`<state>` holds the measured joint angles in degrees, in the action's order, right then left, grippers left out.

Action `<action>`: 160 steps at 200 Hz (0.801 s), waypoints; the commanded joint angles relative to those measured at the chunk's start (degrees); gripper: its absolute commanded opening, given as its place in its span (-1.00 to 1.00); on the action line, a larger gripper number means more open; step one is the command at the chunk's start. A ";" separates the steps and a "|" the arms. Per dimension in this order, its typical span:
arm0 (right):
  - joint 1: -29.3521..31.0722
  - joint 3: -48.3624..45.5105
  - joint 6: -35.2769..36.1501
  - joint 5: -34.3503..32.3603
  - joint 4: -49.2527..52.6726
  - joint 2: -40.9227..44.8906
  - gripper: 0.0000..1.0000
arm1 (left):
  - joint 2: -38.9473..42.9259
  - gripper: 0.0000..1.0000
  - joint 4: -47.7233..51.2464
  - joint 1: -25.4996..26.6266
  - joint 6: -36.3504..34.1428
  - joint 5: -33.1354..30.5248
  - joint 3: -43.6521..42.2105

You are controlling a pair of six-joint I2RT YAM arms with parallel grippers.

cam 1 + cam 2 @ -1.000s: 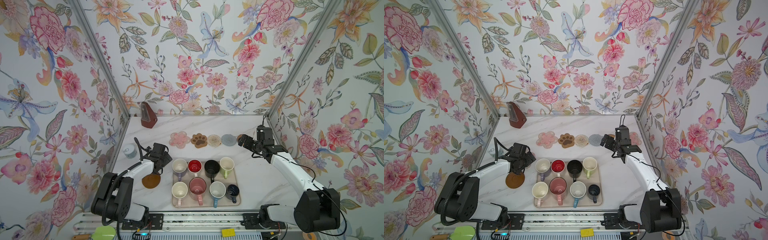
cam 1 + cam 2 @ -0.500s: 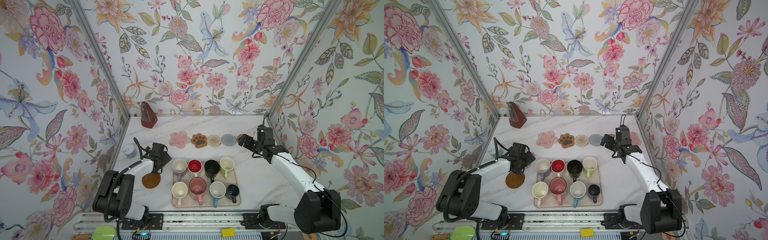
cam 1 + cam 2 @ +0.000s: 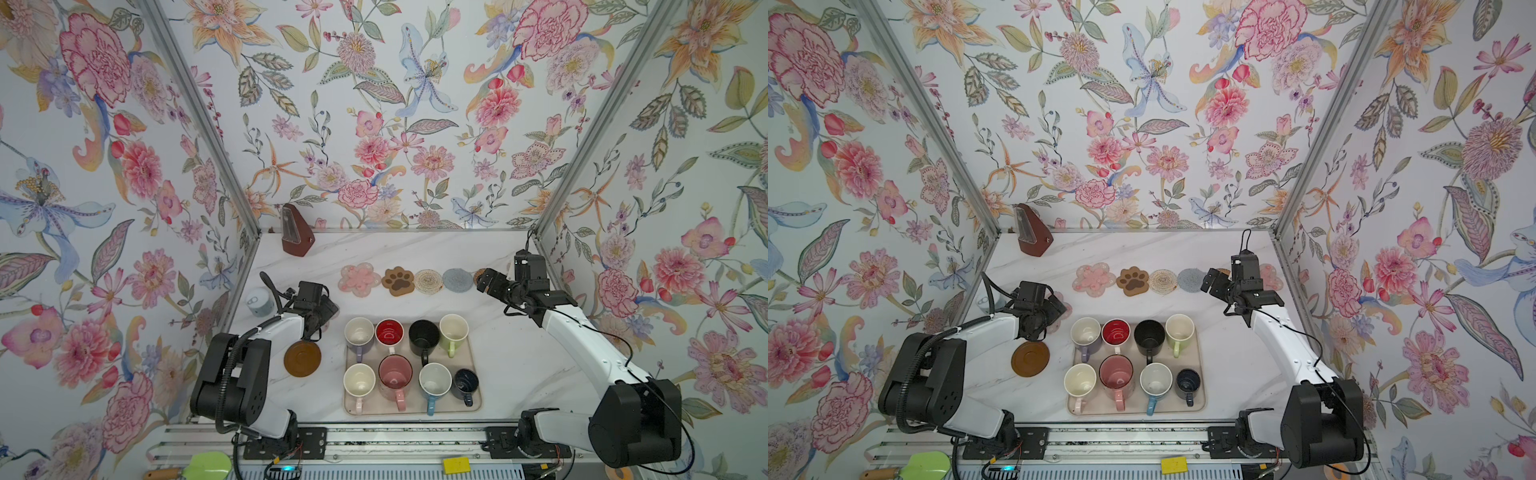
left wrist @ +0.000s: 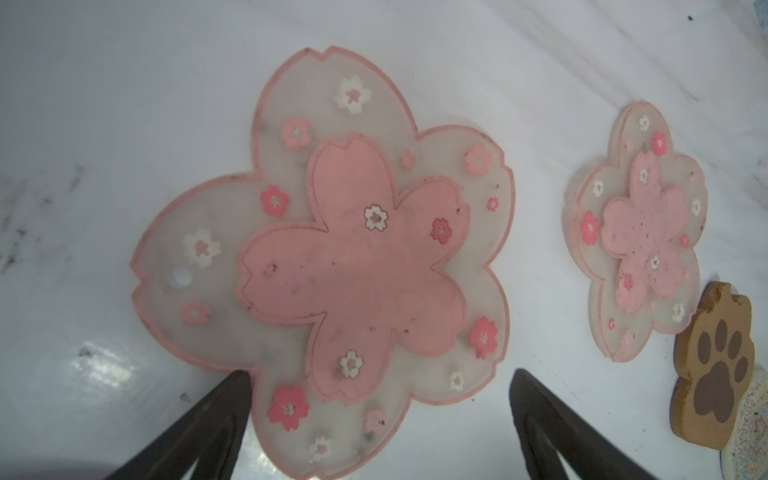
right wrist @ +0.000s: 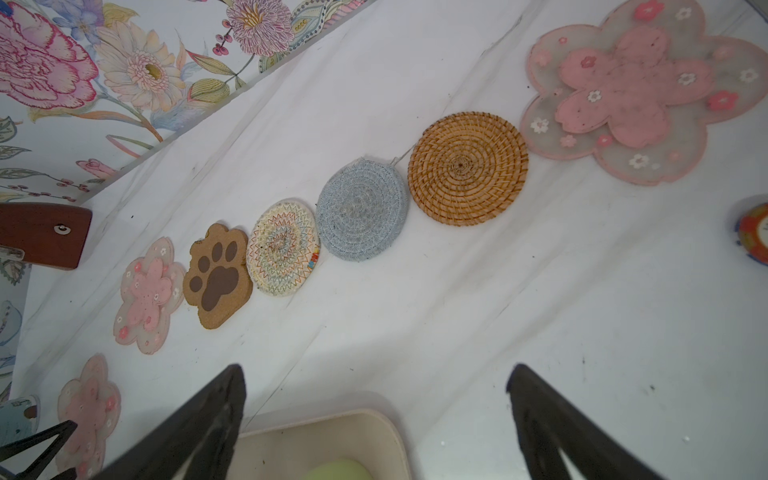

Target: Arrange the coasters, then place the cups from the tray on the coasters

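Left gripper [image 4: 382, 374] spread wide and empty over the translucent pink flower coaster [image 4: 353, 257], flat on the table left-rear of the beige rimmed rectangular tray [image 3: 473, 405]. Probably lining up a pick for the coaster row [image 3: 428, 281] behind the tray. Right gripper [image 5: 376, 368] released, empty. Eight ceramic mugs [image 3: 395, 372] in the tray.

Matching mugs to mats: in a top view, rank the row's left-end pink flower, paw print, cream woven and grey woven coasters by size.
1. Largest: pink flower coaster, clearly.
2. Next: paw print coaster.
3. Last: cream woven coaster and grey woven coaster look alike; I would not rank them.
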<state>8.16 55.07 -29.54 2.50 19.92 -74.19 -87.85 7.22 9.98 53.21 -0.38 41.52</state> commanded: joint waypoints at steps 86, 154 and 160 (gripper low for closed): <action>0.03 0.66 0.10 -0.45 0.82 -0.59 0.99 | 11.35 0.98 7.28 1.68 1.97 1.88 -1.88; 0.11 0.24 0.24 -0.17 0.25 -0.55 0.98 | 9.19 0.98 3.74 4.84 6.24 2.24 -4.91; 0.17 0.14 0.27 -0.19 0.21 -0.49 0.99 | 8.87 0.98 3.40 4.90 6.36 2.31 -4.85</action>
<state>8.19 55.07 -29.56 2.52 19.92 -74.24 -77.47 11.29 14.31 57.98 1.37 36.64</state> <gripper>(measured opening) 0.992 0.989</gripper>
